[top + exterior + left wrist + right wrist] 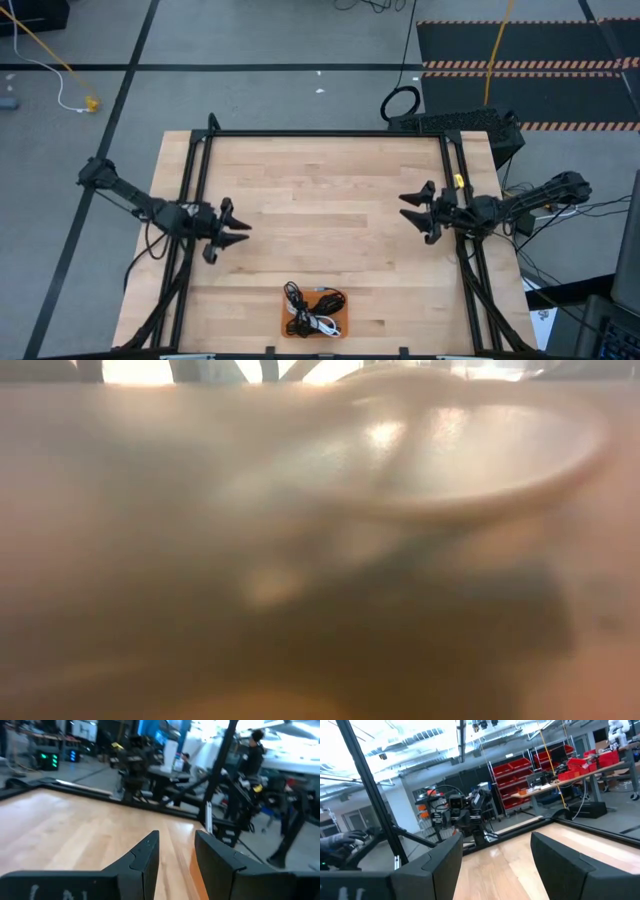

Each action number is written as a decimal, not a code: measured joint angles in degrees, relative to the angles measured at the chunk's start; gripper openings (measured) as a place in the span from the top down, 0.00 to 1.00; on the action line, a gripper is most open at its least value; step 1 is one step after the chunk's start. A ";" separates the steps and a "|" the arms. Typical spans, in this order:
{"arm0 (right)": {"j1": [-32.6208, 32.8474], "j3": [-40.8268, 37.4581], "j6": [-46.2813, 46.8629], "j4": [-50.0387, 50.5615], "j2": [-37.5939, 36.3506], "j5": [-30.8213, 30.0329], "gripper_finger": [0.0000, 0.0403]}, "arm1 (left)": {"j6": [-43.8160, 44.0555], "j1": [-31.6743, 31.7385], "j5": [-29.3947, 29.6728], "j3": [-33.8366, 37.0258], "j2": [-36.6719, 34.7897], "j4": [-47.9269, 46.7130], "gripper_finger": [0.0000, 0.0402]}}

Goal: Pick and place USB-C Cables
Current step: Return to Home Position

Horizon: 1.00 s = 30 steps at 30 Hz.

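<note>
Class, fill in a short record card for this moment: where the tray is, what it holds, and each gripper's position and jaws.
Tray: orange tray, at the lower middle of the wooden table in the high view
Contents: black cables and a white cable coiled inside; exact count cannot be told
Left gripper: over the table's left side, jaws open, holding nothing
Right gripper: over the table's right side, jaws open, holding nothing
Both grippers: well apart from the tray
</note>
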<state>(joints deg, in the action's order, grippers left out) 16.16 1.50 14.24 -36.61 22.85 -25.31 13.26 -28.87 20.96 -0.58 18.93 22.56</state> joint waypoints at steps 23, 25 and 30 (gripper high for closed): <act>0.00 0.00 0.02 -0.01 -1.70 0.00 0.44 | 0.09 9.15 0.01 0.00 -3.47 -0.01 0.68; -0.01 0.00 0.02 0.00 -1.69 0.00 0.44 | 0.09 9.15 0.01 0.00 -3.47 0.01 0.68; 0.00 0.00 0.02 0.01 -1.68 -0.01 0.44 | 0.07 9.15 0.01 0.00 -3.47 -0.01 0.68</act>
<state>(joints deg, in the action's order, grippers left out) 16.16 1.50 14.26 -36.60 21.17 -25.32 13.32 -19.73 20.97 -0.58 15.46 22.55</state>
